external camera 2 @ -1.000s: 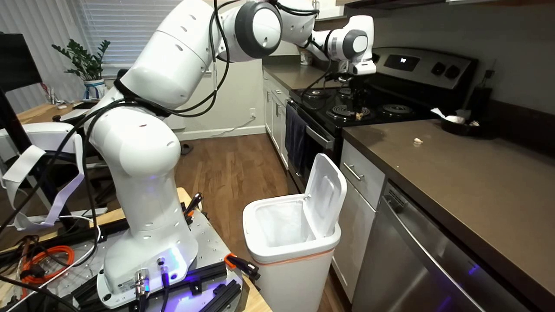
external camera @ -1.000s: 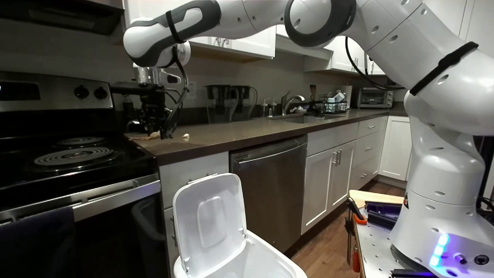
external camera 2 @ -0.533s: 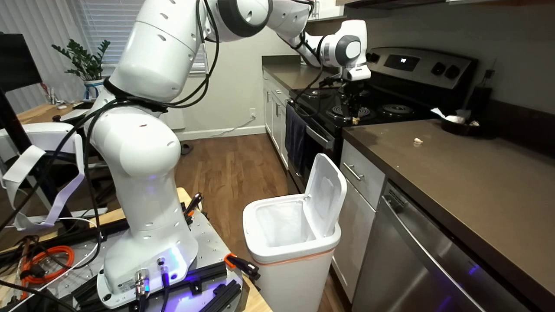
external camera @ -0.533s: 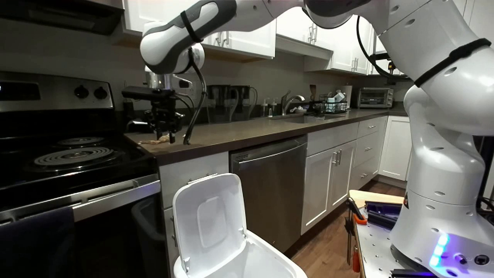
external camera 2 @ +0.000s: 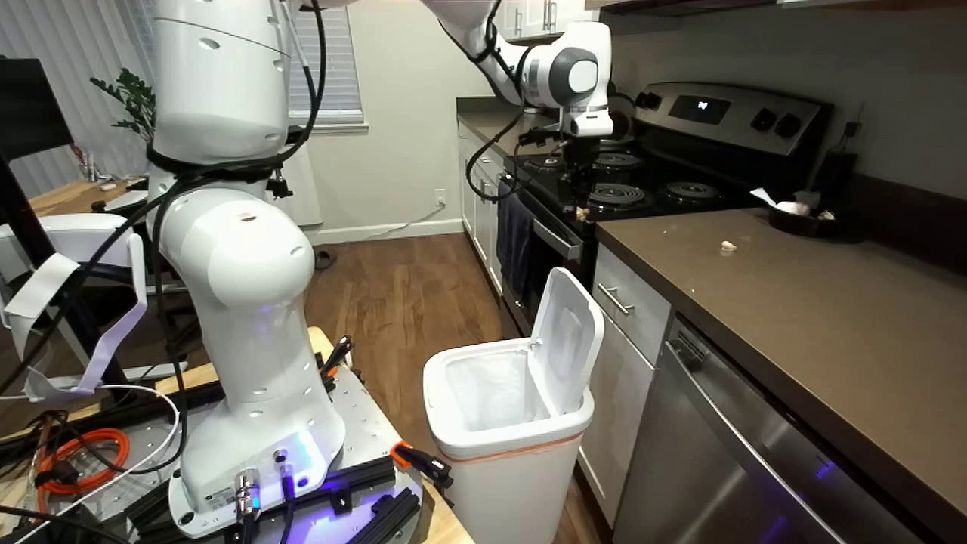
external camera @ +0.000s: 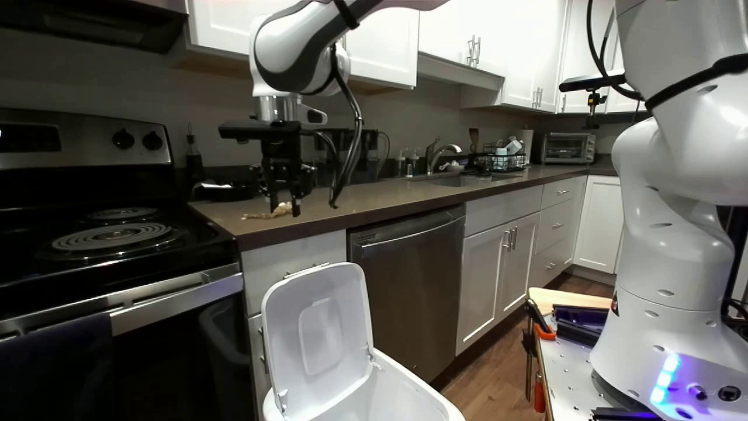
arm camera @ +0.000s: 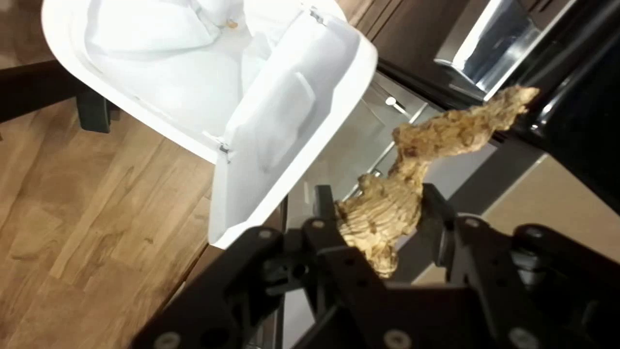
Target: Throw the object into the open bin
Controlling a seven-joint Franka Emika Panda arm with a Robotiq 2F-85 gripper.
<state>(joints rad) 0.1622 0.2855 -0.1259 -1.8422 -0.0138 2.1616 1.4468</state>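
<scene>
Tan scrap (arm camera: 385, 203) aloft near kitchen countertop (external camera 2: 831, 317), wooden floor (external camera 2: 408, 287) below

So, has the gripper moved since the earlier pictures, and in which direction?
Yes. In an exterior view, the gripper has shifted toward picture right: it now appears farther from the stove and nearer to the dishwasher.

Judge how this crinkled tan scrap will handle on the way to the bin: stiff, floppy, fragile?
The crinkled tan scrap looks fairly stiff: its free end juts out nearly level in an exterior view. It could tear at its narrow waist in the wrist view. Its ridged surface probably resists slipping from the end effector.
</scene>
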